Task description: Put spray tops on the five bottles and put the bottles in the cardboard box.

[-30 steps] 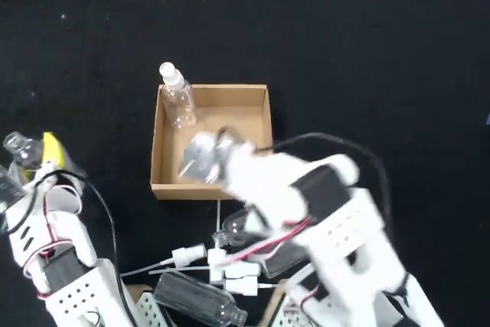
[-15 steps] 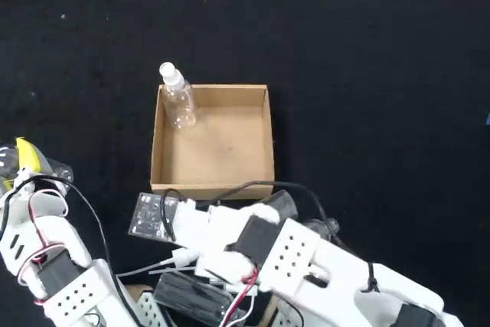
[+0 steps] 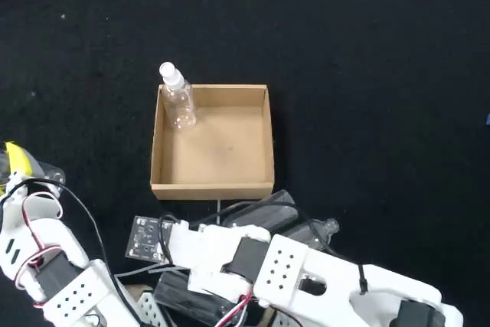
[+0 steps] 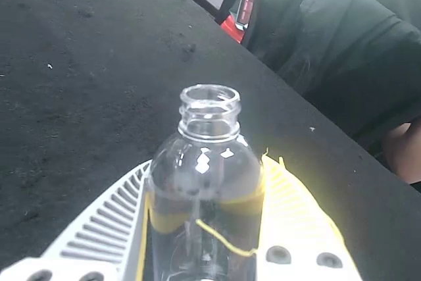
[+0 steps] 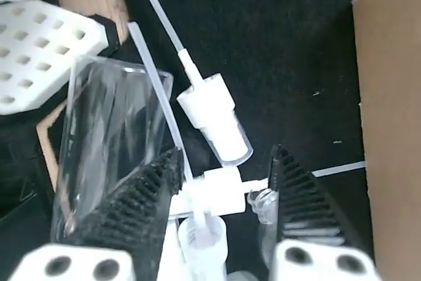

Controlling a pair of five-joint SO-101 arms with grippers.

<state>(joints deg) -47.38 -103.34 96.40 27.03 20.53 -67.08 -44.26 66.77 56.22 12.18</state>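
- Spray top [image 5: 214, 192]: lies on the surface just off the near side of the cardboard box [image 3: 213, 185]. It sits among a second spray top [image 5: 214, 120] and a loose bottle [image 5: 112, 136] lying flat.
- Right hand [image 5: 223, 195]: released, with one finger either side of that spray top and not yet gripping it.
- Open bottle [image 4: 204, 182]: neck up and uncapped, grasped in my left hand [image 4: 210, 228], well off the box's left side.
- Capped bottle [image 3: 178, 101]: at the box's far left corner, so I judge one done and four to go.
- Risk: a thin dip tube runs right beside one finger, so closing may pinch it or drag the neighbouring top along.
- Risk: a grip on the round top could twist it, leaving the tube off-line for the neck.
- Risk: pressing the top on could make the clear bottle slip in my left hand.
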